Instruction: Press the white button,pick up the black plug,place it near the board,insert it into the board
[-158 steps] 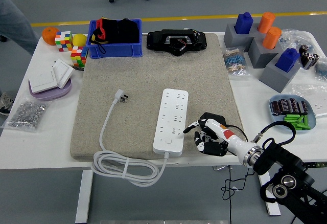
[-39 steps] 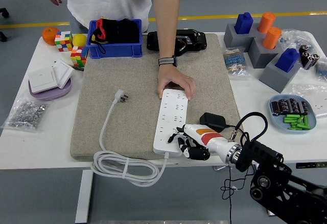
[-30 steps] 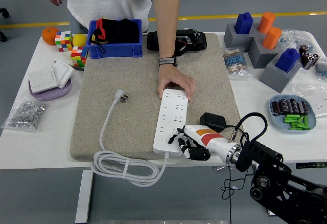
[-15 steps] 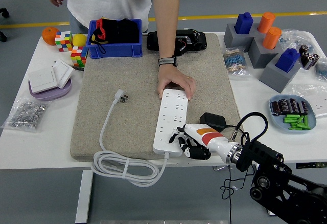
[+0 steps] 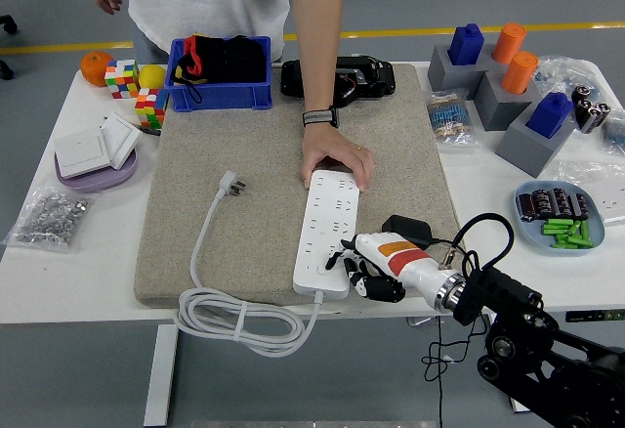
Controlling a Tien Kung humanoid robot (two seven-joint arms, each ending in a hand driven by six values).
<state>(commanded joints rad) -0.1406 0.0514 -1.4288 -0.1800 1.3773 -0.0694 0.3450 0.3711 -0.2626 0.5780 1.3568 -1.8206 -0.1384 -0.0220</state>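
Reaching in from the lower right, the robot's right hand (image 5: pixel 366 267) has its fingers curled and holds nothing, its fingertips at the near end of the white power strip (image 5: pixel 327 234). Just behind its wrist the black plug (image 5: pixel 406 228) lies on the grey mat (image 5: pixel 264 145). A person's hand (image 5: pixel 337 162) holds the strip's far end on the mat.

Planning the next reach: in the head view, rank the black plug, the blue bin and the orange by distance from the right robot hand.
From the right robot hand:
1. Black plug, just right of it on the mat.
2. Blue bin, far left on the mat.
3. Orange, far-left table corner.
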